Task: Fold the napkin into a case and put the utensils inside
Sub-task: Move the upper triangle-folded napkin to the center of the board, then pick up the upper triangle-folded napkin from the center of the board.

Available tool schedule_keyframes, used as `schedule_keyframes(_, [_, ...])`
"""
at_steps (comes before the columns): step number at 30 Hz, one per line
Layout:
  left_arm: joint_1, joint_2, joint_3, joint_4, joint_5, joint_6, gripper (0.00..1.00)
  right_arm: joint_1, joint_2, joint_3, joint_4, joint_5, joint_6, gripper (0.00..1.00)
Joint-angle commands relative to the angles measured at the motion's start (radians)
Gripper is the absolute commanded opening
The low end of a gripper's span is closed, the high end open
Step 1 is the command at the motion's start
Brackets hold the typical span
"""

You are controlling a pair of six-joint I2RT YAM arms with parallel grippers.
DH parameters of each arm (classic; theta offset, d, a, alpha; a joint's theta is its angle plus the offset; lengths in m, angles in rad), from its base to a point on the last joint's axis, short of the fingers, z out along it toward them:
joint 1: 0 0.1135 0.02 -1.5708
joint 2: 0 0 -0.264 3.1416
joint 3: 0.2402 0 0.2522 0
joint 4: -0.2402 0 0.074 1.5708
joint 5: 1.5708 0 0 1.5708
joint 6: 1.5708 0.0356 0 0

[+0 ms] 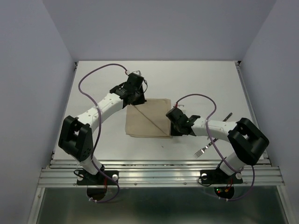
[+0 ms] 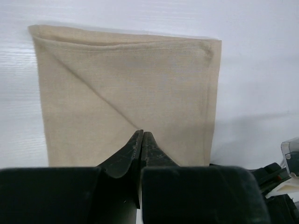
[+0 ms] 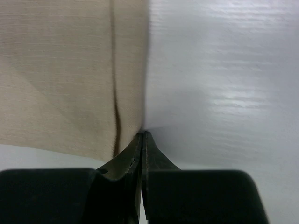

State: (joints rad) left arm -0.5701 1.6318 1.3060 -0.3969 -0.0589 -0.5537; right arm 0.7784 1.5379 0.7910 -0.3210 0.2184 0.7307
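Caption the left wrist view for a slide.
Left gripper closed above the folded napkin, where its diagonal crease ends.

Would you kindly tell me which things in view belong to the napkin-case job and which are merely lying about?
For the job: napkin; fork; a slim dark piece half hidden by the right arm, probably the knife; left fingers and right fingers, at opposite napkin corners.

Just there: purple cables; metal rail along the near edge. Both are rig fittings.
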Motion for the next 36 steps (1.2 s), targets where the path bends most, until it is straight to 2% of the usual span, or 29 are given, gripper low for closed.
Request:
schedule_keyframes(1, [-0.002, -0.087, -0.017, -0.100, -0.119, 0.015, 0.10, 0.085, 0.128, 0.115, 0.068, -0.020, -0.025, 0.01])
schedule_keyframes(6, [-0.002, -0.156, -0.022, -0.161, -0.220, 0.024, 0.17, 0.145, 0.168, 0.188, 0.100, -0.023, -0.008, 0.01])
schedule_keyframes(11, [-0.007, -0.159, -0.053, -0.164, -0.219, 0.052, 0.25, 0.145, 0.065, 0.142, 0.096, 0.065, 0.003, 0.06])
schedule_keyframes(16, [-0.074, -0.127, -0.068, -0.172, -0.290, 0.041, 0.39, 0.027, -0.062, 0.003, 0.062, 0.076, 0.025, 0.10])
schedule_keyframes(20, [-0.219, -0.083, -0.068, -0.185, -0.383, 0.009, 0.55, -0.134, -0.203, -0.120, 0.065, 0.004, 0.016, 0.16])
schedule_keyframes(22, [-0.267, -0.044, -0.079, -0.177, -0.404, -0.011, 0.56, -0.219, -0.263, -0.162, 0.066, -0.022, -0.008, 0.20])
schedule_keyframes(26, [-0.387, 0.046, -0.071, -0.180, -0.429, -0.041, 0.56, -0.313, -0.321, -0.200, 0.065, -0.062, -0.040, 0.25])
schedule_keyframes(31, [-0.510, 0.132, -0.057, -0.175, -0.458, -0.061, 0.56, -0.344, -0.375, -0.226, 0.065, -0.082, -0.043, 0.30])
schedule_keyframes(36, [-0.565, 0.194, -0.036, -0.163, -0.489, -0.049, 0.55, -0.353, -0.386, -0.243, 0.065, -0.088, -0.045, 0.36])
